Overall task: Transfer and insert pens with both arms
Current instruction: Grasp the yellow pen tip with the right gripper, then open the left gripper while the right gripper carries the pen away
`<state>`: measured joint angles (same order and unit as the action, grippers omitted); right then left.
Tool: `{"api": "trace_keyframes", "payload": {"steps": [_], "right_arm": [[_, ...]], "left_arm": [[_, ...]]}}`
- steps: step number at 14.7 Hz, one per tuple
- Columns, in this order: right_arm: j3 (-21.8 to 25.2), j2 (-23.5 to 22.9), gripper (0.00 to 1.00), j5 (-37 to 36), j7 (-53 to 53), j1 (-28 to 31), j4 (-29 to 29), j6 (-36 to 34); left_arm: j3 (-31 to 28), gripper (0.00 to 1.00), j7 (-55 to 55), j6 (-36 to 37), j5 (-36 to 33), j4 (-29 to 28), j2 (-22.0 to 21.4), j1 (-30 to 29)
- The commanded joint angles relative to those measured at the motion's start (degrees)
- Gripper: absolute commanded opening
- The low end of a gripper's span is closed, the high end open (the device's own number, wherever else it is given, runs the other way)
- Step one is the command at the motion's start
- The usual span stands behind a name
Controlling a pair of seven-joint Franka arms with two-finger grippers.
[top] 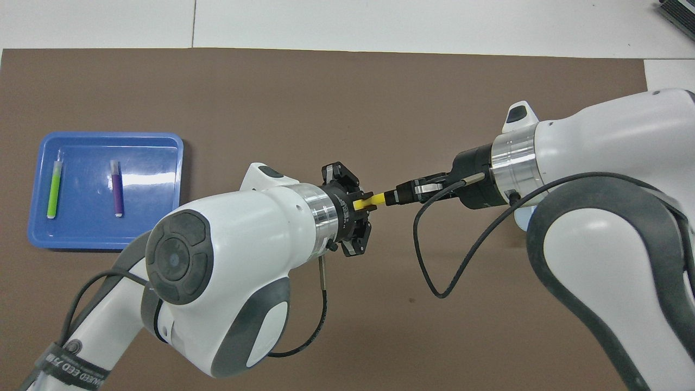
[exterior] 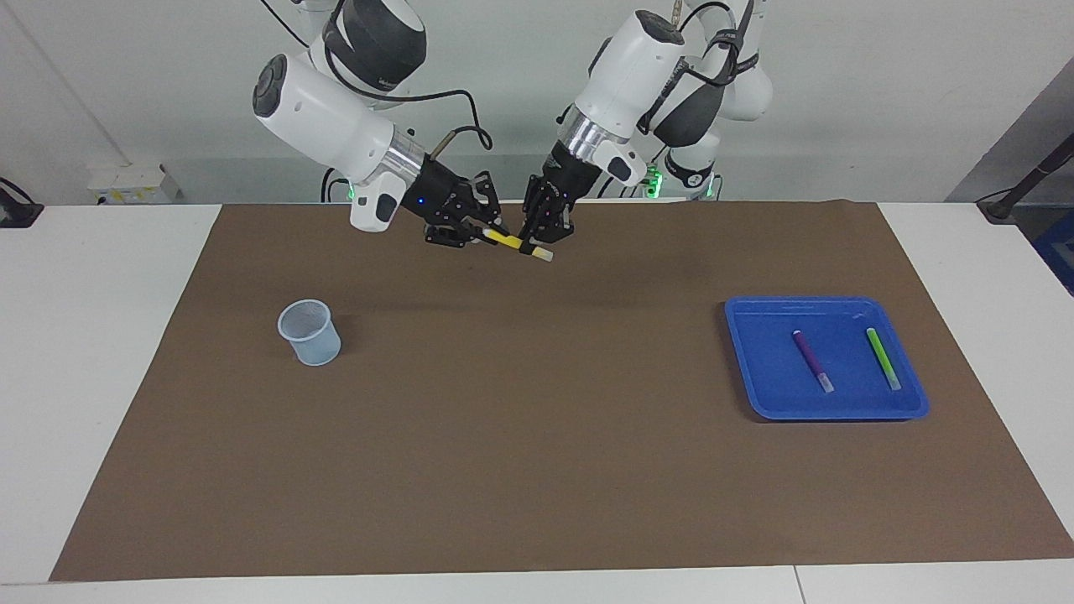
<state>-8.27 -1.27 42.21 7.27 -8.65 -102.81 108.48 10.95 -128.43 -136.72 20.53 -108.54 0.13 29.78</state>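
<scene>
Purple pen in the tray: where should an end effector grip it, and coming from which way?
Grip the purple pen mid-barrel, coming straight down, fingers across its length. It lies flat in the blue tray, apart from the green pen beside it, so there is probably room on both flanks. Its pale cap end looks a poorer spot.

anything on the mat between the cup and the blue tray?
Nothing: in the facing view the brown mat lies bare between the pale blue cup and the blue plastic tray. The overhead view hides the cup.
</scene>
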Motion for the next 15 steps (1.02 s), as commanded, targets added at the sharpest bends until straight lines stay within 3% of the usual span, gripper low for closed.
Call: {"api": "trace_keyframes", "payload": {"steps": [1,3,4,5,6,11,15], "right_arm": [[-0.08,0.22,0.0,0.5,-0.24,0.22,-0.64,0.5],[0.01,0.22,0.0,0.5,-0.23,0.3,-0.55,0.06],[0.01,0.22,0.0,0.42,-0.06,0.39,-0.55,-0.11],[-0.08,0.22,0.0,0.5,-0.15,0.39,-0.55,-0.29],[0.01,0.22,0.0,0.5,-0.15,0.65,-0.47,-0.72],[0.18,0.22,0.0,-0.63,0.55,2.93,-0.12,-2.04],[0.27,0.48,0.0,-9.85,1.43,5.57,1.02,-4.94]], "left_arm": [[-0.93,0.0,0.11,-1.18,0.83,-0.98,-1.01,1.16],[-0.93,0.0,0.55,-1.09,0.65,-0.8,-1.01,1.16],[-0.93,0.05,0.72,-0.92,0.65,-0.8,-1.01,1.16],[-0.93,0.61,0.64,-0.83,0.48,-0.71,-1.01,1.16],[-0.93,1.0,0.46,-0.31,0.22,-0.54,-1.01,1.16],[-1.9,1.0,7.12,5.3,-0.05,0.6,-2.06,-1.64],[-1.99,1.0,27.85,16.2,-0.05,3.33,-2.24,-7.18]]}}
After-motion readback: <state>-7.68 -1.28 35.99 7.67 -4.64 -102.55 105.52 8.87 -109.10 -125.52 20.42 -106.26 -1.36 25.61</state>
